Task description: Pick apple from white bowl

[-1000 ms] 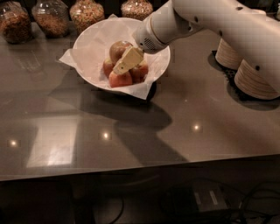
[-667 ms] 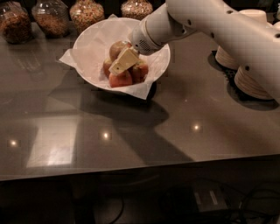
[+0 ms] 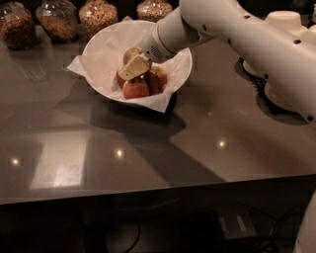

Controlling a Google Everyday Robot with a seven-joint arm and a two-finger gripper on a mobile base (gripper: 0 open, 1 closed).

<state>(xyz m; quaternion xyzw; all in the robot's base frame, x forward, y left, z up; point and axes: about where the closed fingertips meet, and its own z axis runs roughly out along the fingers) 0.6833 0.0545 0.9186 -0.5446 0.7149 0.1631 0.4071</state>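
Note:
The white bowl (image 3: 101, 47), lined with crinkled white paper, stands at the back middle of the dark table. Several apples lie in it. A lighter red-yellow apple (image 3: 135, 89) is in front, another (image 3: 159, 76) is to the right, and one (image 3: 129, 53) is behind. A darker brownish-red apple (image 3: 150, 83) shows between them, partly hidden by my gripper. My gripper (image 3: 133, 67) reaches in from the upper right and is down among the apples, over the middle of the pile.
Several glass jars of grains or nuts (image 3: 98, 15) line the back edge behind the bowl. Stacked beige paper bowls (image 3: 282, 22) stand at the right, partly behind my arm. The table's front edge (image 3: 148, 190) runs across the lower part of the view.
My gripper has shifted a little to the left inside the bowl. The bowl and the apples have not visibly moved.

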